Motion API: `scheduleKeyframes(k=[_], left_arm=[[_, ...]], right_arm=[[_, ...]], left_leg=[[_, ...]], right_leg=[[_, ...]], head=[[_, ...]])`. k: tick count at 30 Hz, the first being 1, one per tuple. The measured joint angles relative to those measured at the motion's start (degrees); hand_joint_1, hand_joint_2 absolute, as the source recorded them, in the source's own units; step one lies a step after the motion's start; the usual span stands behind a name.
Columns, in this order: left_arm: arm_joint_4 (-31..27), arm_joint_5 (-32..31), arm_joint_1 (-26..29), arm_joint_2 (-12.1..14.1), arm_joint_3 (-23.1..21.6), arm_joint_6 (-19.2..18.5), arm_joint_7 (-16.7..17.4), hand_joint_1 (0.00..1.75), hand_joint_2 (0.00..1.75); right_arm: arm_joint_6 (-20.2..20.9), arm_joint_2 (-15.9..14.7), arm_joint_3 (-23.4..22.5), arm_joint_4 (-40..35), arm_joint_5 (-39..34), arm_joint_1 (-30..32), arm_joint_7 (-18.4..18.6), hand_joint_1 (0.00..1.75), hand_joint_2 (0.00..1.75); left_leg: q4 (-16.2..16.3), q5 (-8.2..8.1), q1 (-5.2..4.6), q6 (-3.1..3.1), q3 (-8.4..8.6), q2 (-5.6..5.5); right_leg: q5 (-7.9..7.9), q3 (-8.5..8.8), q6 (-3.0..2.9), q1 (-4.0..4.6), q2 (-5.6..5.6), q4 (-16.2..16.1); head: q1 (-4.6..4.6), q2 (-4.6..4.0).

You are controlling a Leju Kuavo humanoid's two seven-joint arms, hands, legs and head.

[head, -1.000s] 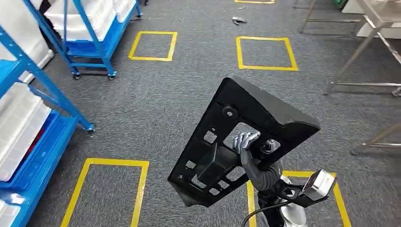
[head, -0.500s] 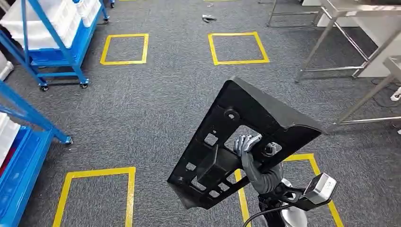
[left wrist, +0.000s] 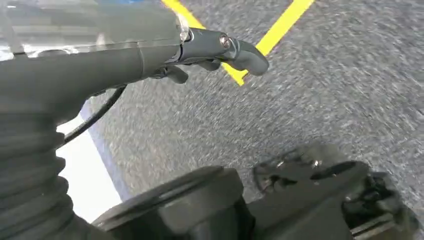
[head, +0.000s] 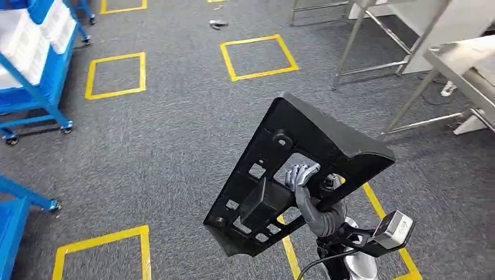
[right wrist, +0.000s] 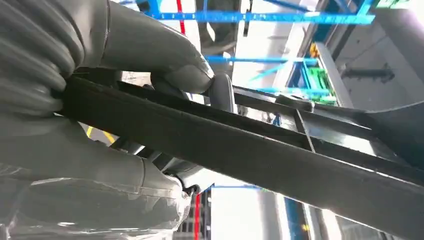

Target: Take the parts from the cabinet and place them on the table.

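Observation:
A large black plastic part [head: 303, 137], a flat panel with several cut-outs and a raised top edge, is held up in front of me over the carpet. My right hand [head: 302, 185] grips it through a central opening. In the right wrist view the thumb and fingers of that hand [right wrist: 125, 50] clamp the part's dark edge [right wrist: 260, 155]. My left hand [left wrist: 220, 50] hangs above the grey floor with its fingers loosely extended and nothing in them. A steel table [head: 461, 58] stands at the right edge of the head view.
Blue shelving carts [head: 35, 64] with white bins stand at the far left. Yellow tape squares [head: 257, 55] mark the grey carpet. More steel table legs [head: 344, 46] rise at the upper right. A small dark object [head: 217, 24] lies on the floor far ahead.
My view has swung to the right: the blue carts slide off to the left and the steel table comes in on the right. The part stays in my right hand, unchanged.

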Motion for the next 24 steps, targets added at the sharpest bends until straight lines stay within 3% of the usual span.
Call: scheduleKeyframes(k=[1,2,3,5,6,7,8,9,11,12,13,15,16,17,18,19,21,22,23,24], left_arm=[[0.0,0.0,0.2,0.0,0.0,0.0,0.0,0.00,1.75],[0.1,0.0,0.3,0.0,0.0,0.0,0.0,0.00,1.75],[0.1,0.0,0.2,0.0,0.1,0.0,0.2,0.00,1.75],[0.0,0.1,0.0,-0.1,0.2,0.1,0.5,0.00,1.75],[0.0,0.1,0.0,-0.1,0.2,0.1,0.6,0.00,1.75],[0.0,0.0,0.1,-0.1,0.2,0.2,0.6,0.00,1.75],[0.0,0.0,0.2,-0.1,0.3,0.2,0.7,0.00,1.75],[0.0,0.0,0.3,-0.1,0.4,0.2,0.6,0.00,1.75],[0.0,-0.2,0.4,-0.1,0.5,0.3,0.6,0.00,1.75],[0.0,-0.3,0.5,-0.1,0.6,0.3,0.7,0.00,1.75],[0.0,-0.3,0.5,-0.1,0.6,0.3,0.7,0.00,1.75],[0.0,-0.4,0.6,-0.1,0.6,0.3,0.8,0.00,1.75],[0.0,-0.4,0.7,-0.1,0.6,0.4,0.9,0.00,1.75],[0.0,-0.5,0.8,-0.2,0.6,0.3,0.9,0.00,1.75],[0.0,-0.5,1.0,-0.2,0.7,0.4,0.9,0.00,1.75],[0.0,-0.5,0.9,-0.1,0.7,0.5,0.8,0.00,1.75],[0.0,-0.8,0.6,-0.1,0.7,0.5,0.7,0.00,1.75],[-0.1,-0.9,0.5,0.0,0.7,0.7,0.9,0.00,1.75],[-0.1,-1.0,0.7,0.0,0.7,0.8,0.8,0.00,1.75],[-0.1,-0.9,0.9,0.0,0.7,0.8,0.6,0.00,1.75]], right_arm=[[0.0,0.0,0.0,0.0,0.0,0.0,0.0,1.66,1.75],[0.0,0.0,0.0,0.0,0.0,0.0,-0.1,1.66,1.75],[0.0,0.0,0.1,0.0,0.0,0.0,-0.1,1.66,1.75],[0.0,0.0,0.1,0.0,0.0,0.4,-0.1,1.66,1.75],[0.0,-0.1,0.1,0.0,0.0,0.5,-0.1,1.66,1.75],[0.0,-0.1,0.1,0.0,0.0,0.6,-0.1,1.66,1.75],[0.1,-0.1,0.1,0.0,0.0,0.4,-0.2,1.66,1.75],[0.1,-0.1,0.2,0.0,-0.1,0.3,-0.2,1.66,1.75],[0.1,-0.1,0.2,0.1,-0.1,0.5,-0.3,1.66,1.75],[0.2,-0.1,0.2,0.3,-0.1,0.5,-0.3,1.66,1.75],[0.2,-0.1,0.2,0.4,-0.1,0.5,-0.3,1.66,1.75],[0.3,-0.1,0.2,0.5,-0.1,0.5,-0.3,1.66,1.75],[0.4,-0.1,0.2,0.5,-0.1,0.4,-0.3,1.66,1.75],[0.3,-0.1,0.2,0.5,-0.1,0.3,-0.3,1.66,1.75],[0.3,-0.1,0.3,0.5,-0.1,0.1,-0.4,1.66,1.75],[0.3,-0.1,0.3,0.5,-0.1,0.1,-0.5,1.66,1.75],[0.3,-0.1,0.3,0.4,-0.1,0.3,-0.7,1.66,1.75],[0.3,-0.1,0.4,0.3,0.0,0.5,-0.7,1.66,1.75],[0.3,-0.1,0.4,0.3,-0.1,0.3,-0.9,1.66,1.75],[0.3,0.0,0.4,0.3,-0.1,0.1,-0.9,1.66,1.75]], left_leg=[[-2.8,1.15,0.30,-0.08,0.90,-1.48],[-3.5,0.65,0.26,-0.11,1.02,-3.81],[-5.2,-0.88,0.44,0.24,1.97,-3.65],[-5.0,-0.88,0.03,1.10,1.64,-2.92],[-5.6,-0.66,0.30,1.56,1.86,-2.44],[-5.9,-0.56,0.35,1.88,2.20,-1.86],[-6.1,-0.62,0.28,2.26,2.42,-1.23],[-6.1,-0.63,0.18,2.43,2.46,-0.48],[-6.0,-0.88,-0.05,2.76,2.57,0.95],[-6.0,-1.06,-0.12,2.84,2.71,1.57],[-6.0,-1.23,-0.18,2.81,2.91,2.07],[-6.0,-1.89,-0.35,2.73,3.88,3.25],[-6.1,-2.26,-0.42,2.67,4.41,3.72],[-6.3,-2.46,-0.55,2.54,4.46,4.11],[-6.4,-2.83,-0.77,2.11,4.45,4.55],[-6.6,-3.15,-0.90,1.85,4.58,5.19],[-7.6,-3.89,-0.92,1.25,6.04,6.79],[-7.0,-4.02,-0.66,0.95,6.57,5.87],[-4.7,-4.33,-0.70,0.80,5.77,3.20],[-0.5,-5.86,-0.61,0.78,3.50,1.64]], right_leg=[[-0.43,-0.02,0.30,-0.14,0.50,0.4],[-0.50,-0.63,0.68,0.06,1.24,1.2],[-0.33,-1.29,0.94,-0.07,1.65,1.3],[0.07,-1.91,1.63,-0.26,2.45,0.9],[-0.09,-1.99,1.93,-0.22,2.70,1.0],[-0.57,-2.09,2.13,-0.20,0.23,1.8],[-1.77,-3.33,2.36,0.02,-1.98,4.1],[-3.57,-5.42,2.57,0.00,-2.81,8.0],[-6.65,-10.60,2.81,-0.18,-3.34,17.0],[-6.13,-11.78,2.81,-0.26,-3.35,18.5],[-4.77,-11.63,2.73,-0.28,-3.38,17.5],[1.19,-7.55,2.07,-0.11,-4.08,8.6],[3.47,-5.05,1.43,0.30,-5.78,3.4],[2.21,-4.37,1.18,0.95,-8.07,2.7],[1.82,-3.91,0.76,1.57,-8.13,1.3],[1.28,-4.06,0.57,1.58,-7.87,1.2],[0.62,-3.45,0.01,1.58,-6.23,0.4],[0.77,-1.87,-0.28,0.56,-5.52,-0.6],[0.56,-0.90,-0.55,0.53,-4.82,-1.0],[0.42,-0.37,-0.96,0.56,-4.63,-1.0]], head=[[0.02,0.00],[-0.19,0.00],[-0.31,0.02],[-0.31,0.00],[-0.33,0.02],[-0.26,0.00],[-0.11,0.00],[-0.13,0.00],[-0.13,0.00],[-0.15,0.00],[-0.13,0.00],[-0.13,0.00],[-0.13,0.00],[-0.18,0.00],[-0.04,0.02],[-0.13,0.00],[-0.09,0.00],[-0.07,0.02],[-0.20,0.00],[-0.37,0.02]])
